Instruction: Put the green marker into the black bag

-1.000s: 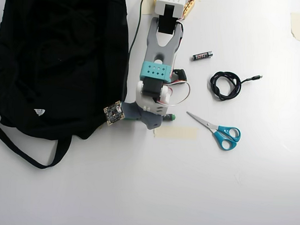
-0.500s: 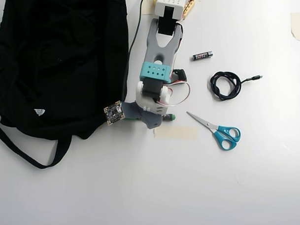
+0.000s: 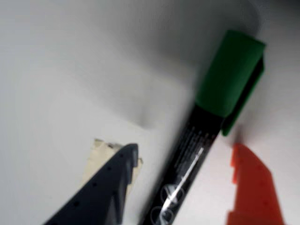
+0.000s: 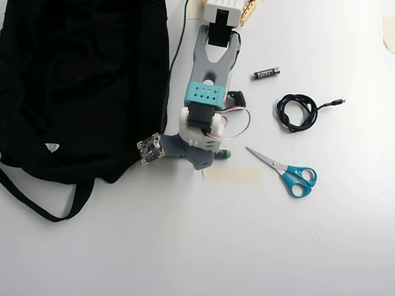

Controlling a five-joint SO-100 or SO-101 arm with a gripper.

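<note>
Wrist view: green marker point(image 3: 197, 154) lies diagonally on the white counter point(image 3: 70, 70), green cap toward the upper right of the frame, dark printed barrel running down to the bottom edge. Gripper point(image 3: 185, 154) straddles it: dark grey finger point(image 3: 105, 187) at lower left, orange finger point(image 3: 253, 187) at lower right, barrel between them. There is a visible gap on both sides, so the jaws are spread and not clamped on the marker. A scrap of beige tape point(image 3: 101, 154) sits under the grey fingertip. The frame is blurry, so the print is unreadable.

Overhead view: the arm point(image 4: 209, 90) reaches down from top centre, with the gripper point(image 4: 203, 162) near frame centre covering most of the marker. Its green end point(image 4: 224, 153) pokes out on the right side of the gripper. Black bag point(image 4: 76, 79) fills the upper left, its right edge just beside the arm, with a strap looping toward the lower left and a small white tag on it. Tape strip point(image 4: 232, 174) is just below and right of the gripper. Right side of the frame has the scissors point(image 4: 287, 172), coiled cable point(image 4: 299, 111) and battery point(image 4: 267, 73), the last two well apart from the marker.
</note>
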